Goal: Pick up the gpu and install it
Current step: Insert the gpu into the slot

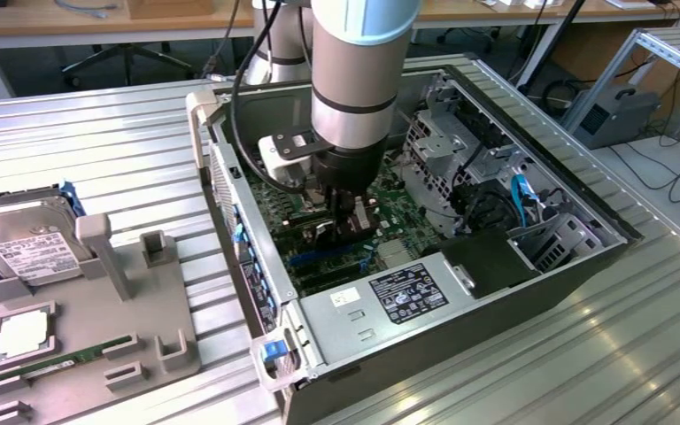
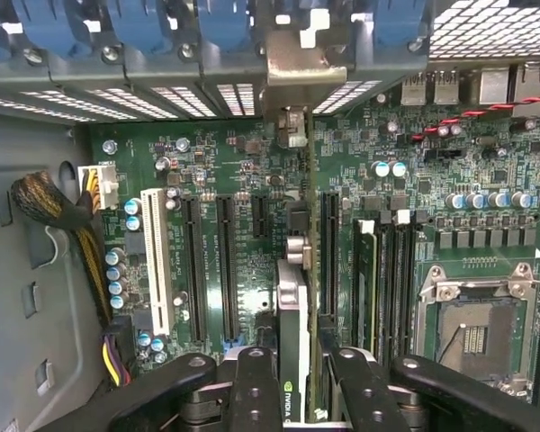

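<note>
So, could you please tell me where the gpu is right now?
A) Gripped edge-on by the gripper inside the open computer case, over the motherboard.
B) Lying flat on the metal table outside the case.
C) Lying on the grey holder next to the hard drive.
A: the wrist view shows the gripper with the gpu clamped edge-on, over the motherboard slots inside the computer case.

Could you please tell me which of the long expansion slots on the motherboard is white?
The slot closest to the yellow-and-black cable bundle is the white one; the other slots alongside it are all black.
</note>
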You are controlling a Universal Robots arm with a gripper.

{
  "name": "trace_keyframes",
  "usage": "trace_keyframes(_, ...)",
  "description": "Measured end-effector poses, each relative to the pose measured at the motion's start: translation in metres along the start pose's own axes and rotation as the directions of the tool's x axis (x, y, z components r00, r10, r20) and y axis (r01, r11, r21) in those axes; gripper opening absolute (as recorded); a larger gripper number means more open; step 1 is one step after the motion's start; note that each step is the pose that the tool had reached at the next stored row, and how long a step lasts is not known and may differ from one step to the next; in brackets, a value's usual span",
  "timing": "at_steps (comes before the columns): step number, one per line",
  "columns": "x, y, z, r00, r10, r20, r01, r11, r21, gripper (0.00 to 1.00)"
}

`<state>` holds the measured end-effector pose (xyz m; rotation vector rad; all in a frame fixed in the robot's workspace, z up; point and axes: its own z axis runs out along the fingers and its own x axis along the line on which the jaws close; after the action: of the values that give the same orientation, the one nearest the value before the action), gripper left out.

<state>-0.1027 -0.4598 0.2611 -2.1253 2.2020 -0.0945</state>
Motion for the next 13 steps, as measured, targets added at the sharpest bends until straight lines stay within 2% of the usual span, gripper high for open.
trace_keyframes(4, 0.0, -0.0001, -0.0004, 1.0, 0.001, -0.0002, -0.001, 1.0, 0.0001, 0.27)
trace_keyframes(5, -0.0001, -0.0006, -0.0056, 1.0, 0.004, -0.0006, -0.004, 1.0, 0.0002, 0.27)
trace_keyframes(6, 0.0002, -0.0007, -0.0082, 0.9994, 0.036, -0.0037, -0.036, 0.9994, 0.0006, 0.27)
trace_keyframes(7, 0.0024, 0.0027, -0.0072, 0.9993, 0.038, -0.0042, -0.038, 0.9993, 0.0006, 0.27)
trace_keyframes(10, 0.0024, 0.0027, -0.0072, 0.9993, 0.038, -0.0041, -0.038, 0.9993, 0.0006, 0.27)
trace_keyframes(11, 0.0024, 0.0022, -0.0074, 1.0, 0.004, -0.0007, -0.004, 1.0, 0.0, 0.27)
trace_keyframes(12, 0.0021, -0.0042, -0.0092, 1.0, 0.009, -0.0004, -0.009, 0.9998, -0.0158, 0.27)
trace_keyframes(13, 0.002, -0.0061, -0.0094, 1.0, 0.01, -0.0002, -0.01, 0.9996, -0.026, 0.27)
